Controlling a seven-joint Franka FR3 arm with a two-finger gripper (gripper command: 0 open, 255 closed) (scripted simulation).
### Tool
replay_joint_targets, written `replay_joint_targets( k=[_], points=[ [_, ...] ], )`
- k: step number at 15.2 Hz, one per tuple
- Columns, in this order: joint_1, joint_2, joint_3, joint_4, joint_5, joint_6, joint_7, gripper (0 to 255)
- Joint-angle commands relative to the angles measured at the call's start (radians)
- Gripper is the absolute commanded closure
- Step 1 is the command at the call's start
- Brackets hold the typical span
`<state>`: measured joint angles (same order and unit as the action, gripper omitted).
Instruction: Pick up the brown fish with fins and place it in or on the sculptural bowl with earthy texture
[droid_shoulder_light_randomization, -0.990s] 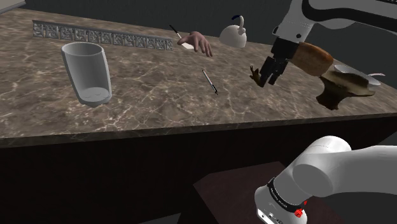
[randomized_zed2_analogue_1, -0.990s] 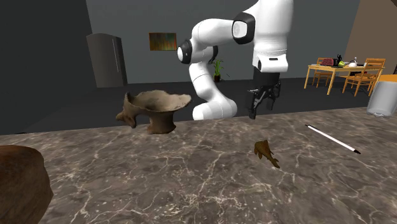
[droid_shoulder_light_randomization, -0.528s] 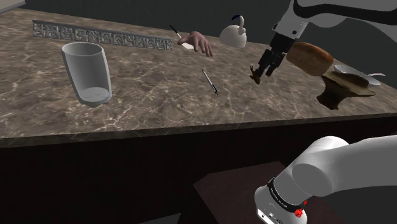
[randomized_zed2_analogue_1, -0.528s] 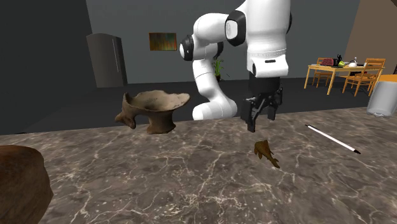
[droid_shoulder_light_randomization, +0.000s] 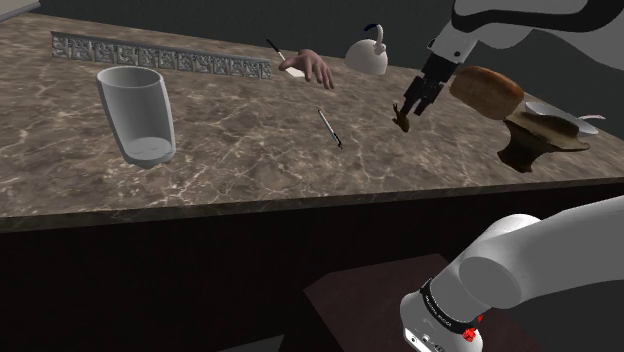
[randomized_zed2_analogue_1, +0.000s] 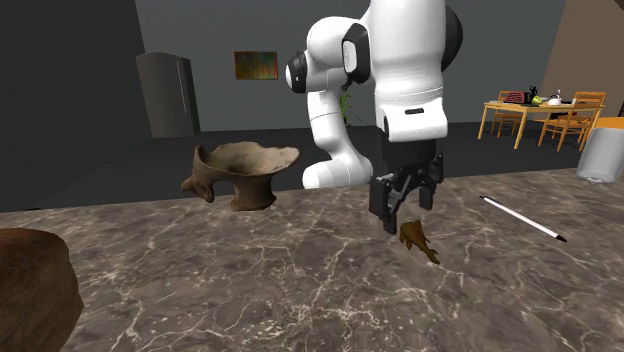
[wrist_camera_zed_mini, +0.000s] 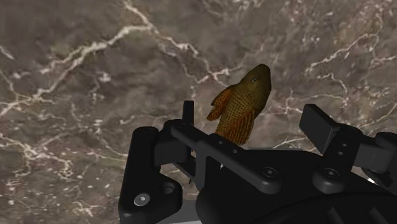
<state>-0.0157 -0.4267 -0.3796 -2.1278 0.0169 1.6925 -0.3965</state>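
The pincer (randomized_zed2_analogue_1: 402, 212) gapes wide above the fish (wrist_camera_zed_mini: 240, 108); it looks thin on the desk (randomized_zed2_analogue_1: 250, 290), so closing too high may only clip a fin.

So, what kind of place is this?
Probably a home's kitchen and dining area: a veined stone counter, a dark fridge at the back, and a dining table with chairs.

No text, label, brand, number or sign can be read. Tiny marks on a dark ring (droid_shoulder_light_randomization: 447, 312) of the arm (droid_shoulder_light_randomization: 520, 265) cannot be made out.
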Motion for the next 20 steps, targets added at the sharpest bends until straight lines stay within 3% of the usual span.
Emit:
replay_joint_targets(
  k=[1, 4, 12, 13, 20],
  points=[
    [0.001, 0.001, 0.001, -0.024, 0.001, 0.026, 0.0, 0],
    [0.0, -0.002, 0.002, -0.074, 0.001, 0.074, 0.001, 0],
    [0.0, -0.002, 0.002, -0.074, 0.001, 0.074, 0.001, 0],
    [0.0, -0.002, 0.002, -0.074, 0.001, 0.074, 0.001, 255],
    [0.001, 0.001, 0.002, -0.071, 0.002, 0.073, 0.001, 255]
  ],
)
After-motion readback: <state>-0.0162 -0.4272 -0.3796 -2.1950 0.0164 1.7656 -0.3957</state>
